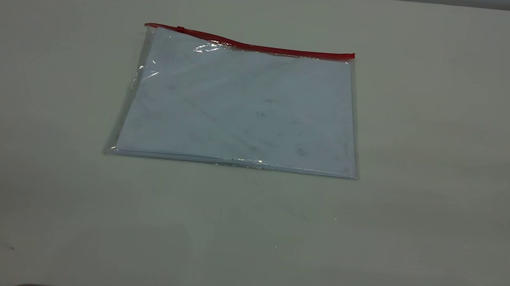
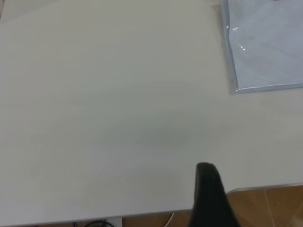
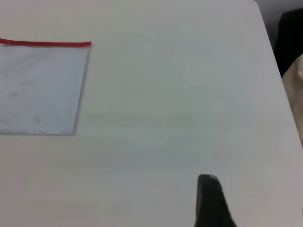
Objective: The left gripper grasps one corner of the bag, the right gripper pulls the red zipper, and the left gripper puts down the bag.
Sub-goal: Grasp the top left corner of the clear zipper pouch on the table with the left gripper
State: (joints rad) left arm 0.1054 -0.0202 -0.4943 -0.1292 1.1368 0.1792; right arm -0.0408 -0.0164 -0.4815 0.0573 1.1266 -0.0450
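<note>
While the bag [image 1: 240, 105] lies flat mid-table, red zipper [image 1: 266, 47] along its far edge, nothing is grasped yet — both grippers sit well back, jaw state impossible to tell. Next, I judge, the left gripper [image 2: 208, 198] must reach a zipper-end corner.

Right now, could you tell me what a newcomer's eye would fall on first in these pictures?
The clear bag of pale paper sheets lies flat in the middle of the white table, alone. Its red zipper runs along the far long edge, rippling upward near the exterior view's left end. Neither arm appears in the exterior view; each wrist view shows only one dark fingertip of its own hand, left and right, well clear of the bag.
</note>
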